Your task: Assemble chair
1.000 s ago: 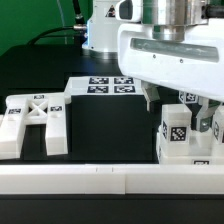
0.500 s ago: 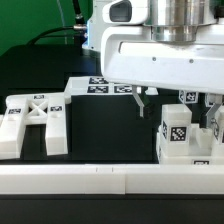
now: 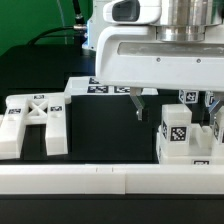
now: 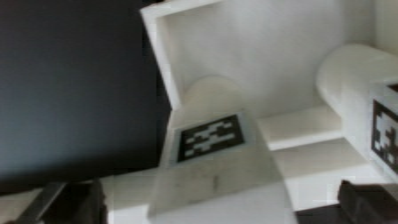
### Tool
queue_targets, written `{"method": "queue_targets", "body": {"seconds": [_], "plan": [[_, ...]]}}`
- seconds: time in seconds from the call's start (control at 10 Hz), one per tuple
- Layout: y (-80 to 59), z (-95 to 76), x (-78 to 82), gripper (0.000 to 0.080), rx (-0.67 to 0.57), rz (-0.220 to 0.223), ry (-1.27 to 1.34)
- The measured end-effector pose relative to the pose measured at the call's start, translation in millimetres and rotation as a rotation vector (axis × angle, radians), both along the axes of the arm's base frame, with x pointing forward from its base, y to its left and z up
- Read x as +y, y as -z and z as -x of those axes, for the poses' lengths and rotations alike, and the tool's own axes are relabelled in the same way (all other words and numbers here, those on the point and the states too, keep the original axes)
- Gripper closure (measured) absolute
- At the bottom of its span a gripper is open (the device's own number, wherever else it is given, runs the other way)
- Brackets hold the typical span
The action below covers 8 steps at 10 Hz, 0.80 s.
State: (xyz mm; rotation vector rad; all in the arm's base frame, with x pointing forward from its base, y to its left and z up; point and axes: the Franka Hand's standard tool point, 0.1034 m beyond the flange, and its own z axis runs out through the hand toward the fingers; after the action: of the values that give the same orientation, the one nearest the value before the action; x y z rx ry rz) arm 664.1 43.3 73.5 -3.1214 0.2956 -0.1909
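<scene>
The chair's X-braced frame (image 3: 35, 120) lies flat on the black table at the exterior view's left. A blocky stack of white tagged chair parts (image 3: 180, 137) stands at the right. My gripper (image 3: 174, 106) hangs just above this stack, jaws wide apart, one dark finger (image 3: 137, 104) left of the stack and the other at its right. In the wrist view the white tagged part (image 4: 214, 137) fills the space between the fingers (image 4: 63, 203), which stand clear of its sides. The gripper (image 4: 214, 208) holds nothing.
The marker board (image 3: 105, 87) lies flat behind the middle of the table. A long white rail (image 3: 100, 180) runs along the front edge. The robot's white base (image 3: 100, 35) stands at the back, and bare black table (image 3: 110, 130) lies between frame and stack.
The gripper body has turned in place. Its left finger has moved away from the stack, but the jaws stand no wider. The chair parts have not moved.
</scene>
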Motion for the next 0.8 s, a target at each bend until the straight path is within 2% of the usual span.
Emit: {"method": "queue_targets", "body": {"seconds": [0.3, 0.4, 0.5, 0.6, 0.7, 0.8], "plan": [[0.1, 0.1, -0.4, 0.0151, 0.001, 0.019, -0.104], [0.1, 0.1, -0.5, 0.0245, 0.001, 0.018, -0.104], [0.1, 0.1, -0.5, 0.0381, 0.001, 0.018, -0.104], [0.1, 0.1, -0.5, 0.0381, 0.001, 0.018, -0.101], [0.2, 0.1, -0.5, 0.0511, 0.001, 0.015, -0.079], [0.2, 0.1, -0.6, 0.0511, 0.001, 0.016, -0.08]]}}
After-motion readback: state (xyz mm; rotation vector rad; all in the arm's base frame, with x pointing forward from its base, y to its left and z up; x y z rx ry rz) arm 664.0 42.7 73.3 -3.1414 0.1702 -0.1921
